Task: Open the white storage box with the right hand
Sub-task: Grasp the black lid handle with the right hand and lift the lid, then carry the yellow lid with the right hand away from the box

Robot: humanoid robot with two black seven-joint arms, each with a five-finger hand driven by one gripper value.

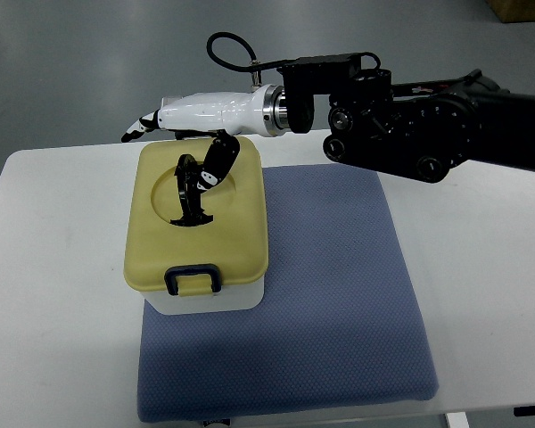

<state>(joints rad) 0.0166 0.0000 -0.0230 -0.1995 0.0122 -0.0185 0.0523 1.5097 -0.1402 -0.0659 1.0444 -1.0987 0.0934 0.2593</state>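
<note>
Nearest the camera, a blue mat (339, 321) on the white table (53, 339), with its front edge close to the table's front edge. On the mat's left part, the white storage box (205, 299), closed by a pale yellow lid (152, 223); a dark-rimmed latch (193, 280) at the middle of the lid's near edge, seemingly not yet released. Long axis of the box near to far, left side level with the mat's left edge. Further back, above the round hollow of the lid, the right hand (201, 178), reached in from the right over the far edge of the box, with fingers stretched out to the left and only the dark thumb pointing down over the lid; nothing clearly gripped, contact with the lid itself hard to judge. Latch therefore on the near side of the fingers, across the whole lid. Plenty of bare mat to the right, bare table to the left. No left arm anywhere.
</note>
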